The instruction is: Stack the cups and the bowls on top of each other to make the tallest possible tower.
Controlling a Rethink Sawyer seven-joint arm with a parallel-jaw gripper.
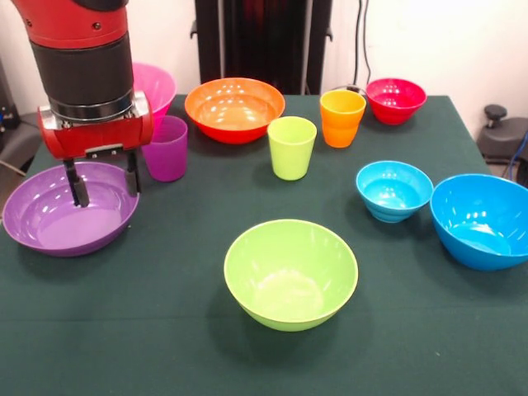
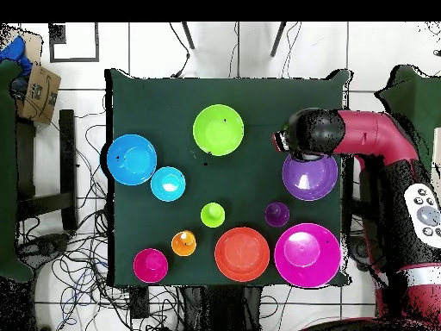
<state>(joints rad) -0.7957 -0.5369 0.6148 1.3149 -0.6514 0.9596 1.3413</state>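
We see the big glossy pink plastic bowl point(image 1: 157, 82) behind the arm, nothing stacked. The shallow purple plastic bowl point(image 1: 49, 223) sits at the table's edge under our gripper point(image 1: 104, 181), fingers spread open, empty. The small purple plastic tumbler point(image 1: 167, 148) stands just beside it.
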